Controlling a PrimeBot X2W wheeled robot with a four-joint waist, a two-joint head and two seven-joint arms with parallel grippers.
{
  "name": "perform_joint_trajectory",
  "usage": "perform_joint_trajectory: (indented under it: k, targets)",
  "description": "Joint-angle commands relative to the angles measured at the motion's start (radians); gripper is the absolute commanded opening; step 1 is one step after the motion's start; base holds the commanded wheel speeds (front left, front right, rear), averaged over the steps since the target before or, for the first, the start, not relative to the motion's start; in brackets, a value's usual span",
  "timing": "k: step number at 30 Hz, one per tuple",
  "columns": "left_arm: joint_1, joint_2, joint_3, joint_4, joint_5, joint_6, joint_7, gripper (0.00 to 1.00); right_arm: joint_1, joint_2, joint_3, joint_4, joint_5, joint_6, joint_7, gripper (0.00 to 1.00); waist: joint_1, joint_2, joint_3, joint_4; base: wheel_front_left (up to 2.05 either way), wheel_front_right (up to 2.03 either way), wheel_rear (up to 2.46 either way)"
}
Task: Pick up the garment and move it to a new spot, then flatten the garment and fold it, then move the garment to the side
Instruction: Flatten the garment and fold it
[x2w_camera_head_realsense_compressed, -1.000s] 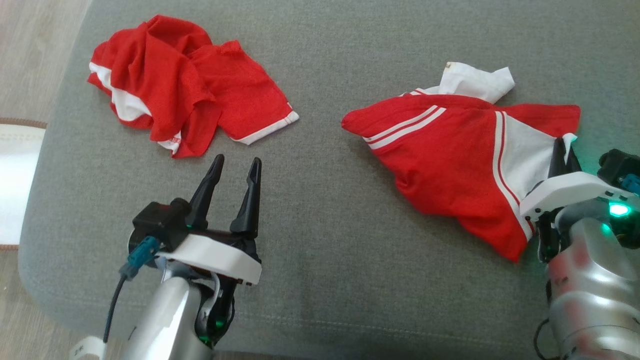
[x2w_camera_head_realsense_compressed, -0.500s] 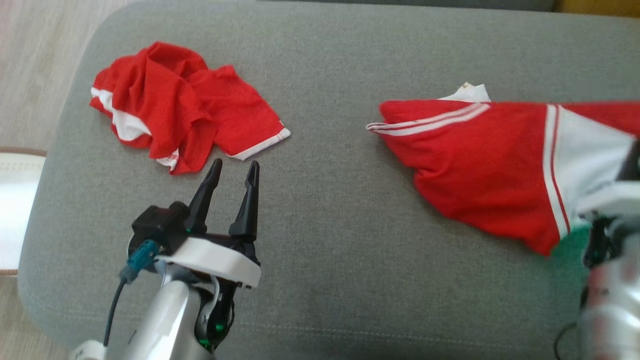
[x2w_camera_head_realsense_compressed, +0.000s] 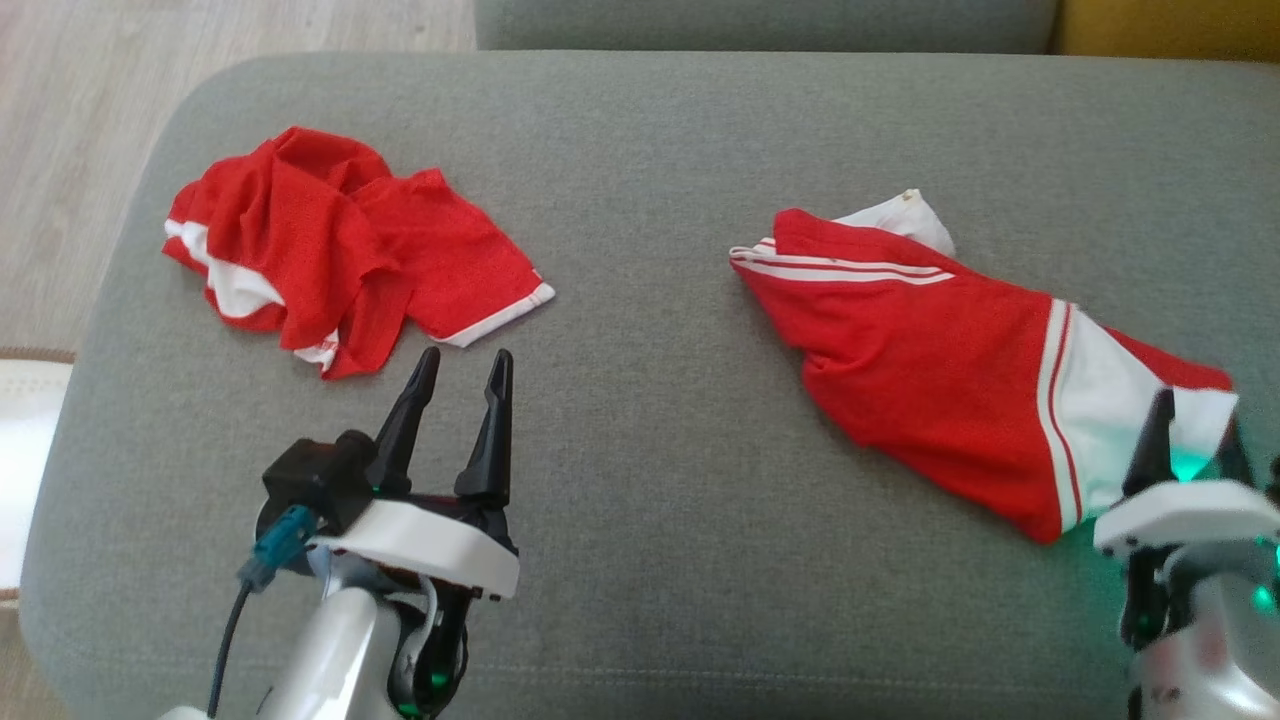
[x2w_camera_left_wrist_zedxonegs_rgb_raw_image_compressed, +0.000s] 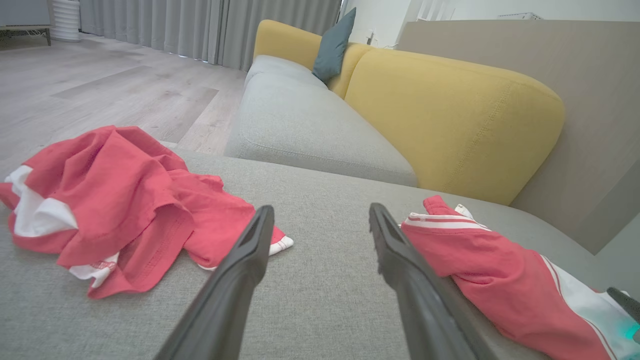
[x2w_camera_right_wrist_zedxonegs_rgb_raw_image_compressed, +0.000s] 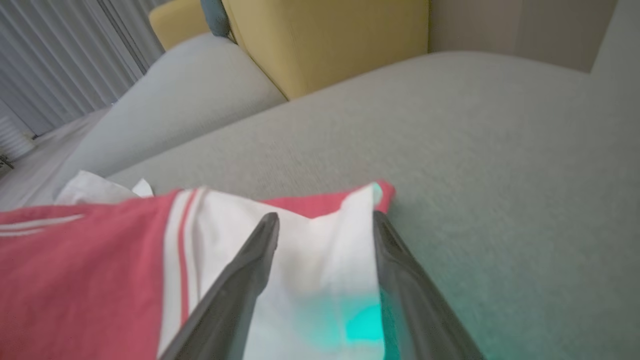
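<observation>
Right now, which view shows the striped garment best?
Head view: the striped garment shows nearly whole, from above. Left wrist view shows it low and foreshortened; right wrist view gives a blurred close-up of its white end.

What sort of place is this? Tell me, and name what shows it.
Probably a home living room: the work surface is a grey sofa seat, with a yellow backrest and teal cushion behind, plus wood-look flooring and long grey curtains.

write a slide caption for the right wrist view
Right gripper, fingers apart, over the white end of a red-and-white garment lying on a grey cushion.
</observation>
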Motion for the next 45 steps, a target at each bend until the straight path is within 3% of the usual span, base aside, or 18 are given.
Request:
perform_joint_trajectory:
  k: [1, 6, 11, 18, 28, 36, 45]
  targets:
    - [-0.019, 0.007, 0.034, -0.038, -0.005, 0.009, -0.012, 1.00, -0.021, -0.005, 0.053, -0.075, -0.002, 0.007, -0.011, 1.00, 0.0000, 0.0000, -0.007, -0.009, 0.00, 0.00, 0.00]
    - [-0.011, 0.007, 0.039, -0.036, -0.001, 0.007, -0.012, 1.00, 0.061, -0.005, 0.237, -0.334, 0.005, 0.007, -0.011, 1.00, 0.0000, 0.0000, -0.024, -0.022, 0.00, 0.00, 0.00]
    - [-0.006, 0.007, 0.042, -0.037, -0.001, 0.008, -0.012, 1.00, 0.165, -0.005, 0.387, -0.481, 0.045, 0.007, -0.011, 1.00, 0.0000, 0.0000, -0.034, -0.027, 0.00, 0.00, 0.00]
    - [0.002, 0.007, 0.042, -0.040, 0.002, 0.007, -0.012, 1.00, 0.275, -0.005, 0.493, -0.569, 0.096, 0.007, 0.000, 1.00, 0.0000, 0.0000, -0.042, -0.024, 0.00, 0.00, 0.00]
    - [0.000, 0.007, 0.043, -0.046, 0.009, 0.006, -0.012, 1.00, 0.257, -0.005, 0.463, -0.590, 0.071, 0.007, 0.040, 1.00, 0.0000, 0.0000, -0.026, -0.006, 0.00, 0.00, 0.00]
    - [-0.023, 0.007, 0.035, -0.046, 0.009, -0.003, -0.012, 1.00, 0.124, -0.005, 0.423, -0.548, 0.039, 0.007, 0.218, 1.00, 0.0000, 0.0000, 0.017, 0.017, 0.00, 0.00, 0.00]
    - [-0.036, 0.007, 0.025, -0.039, 0.004, -0.006, -0.012, 1.00, -0.001, -0.005, 0.235, -0.447, -0.024, 0.007, 0.396, 1.00, 0.0000, 0.0000, 0.047, 0.049, 0.00, 0.00, 0.00]
